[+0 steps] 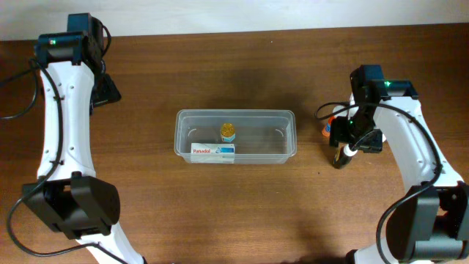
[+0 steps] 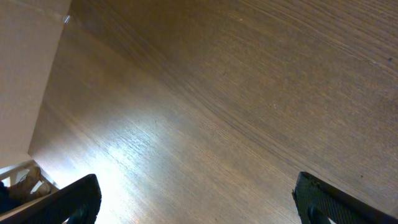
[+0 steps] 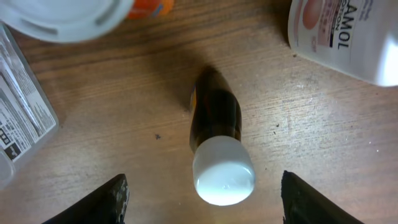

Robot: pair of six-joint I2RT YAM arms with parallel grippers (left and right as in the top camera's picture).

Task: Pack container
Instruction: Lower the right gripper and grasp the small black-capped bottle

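Jaws of right gripper [image 3: 204, 190] spread wide, straddling a dark bottle [image 3: 216, 118] with a white cap, touching neither side of it. Nearby: a white bottle [image 3: 348, 37] and a white-lidded orange item [image 3: 68, 15]. Left gripper [image 2: 196, 208]: jaws fully apart, empty, over the table [image 2: 217, 93]. Container [image 1: 289, 139]: table centre, between the arms, holding a Panadol box [image 1: 213, 152] and a yellow-capped bottle [image 1: 228, 133].

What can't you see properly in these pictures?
Right wrist: white bottle, cut off by the edge, label only partly shown.
Right wrist: white cap, blurred and cropped at the top.
Overhead: box in the container, small print too tiny to read.
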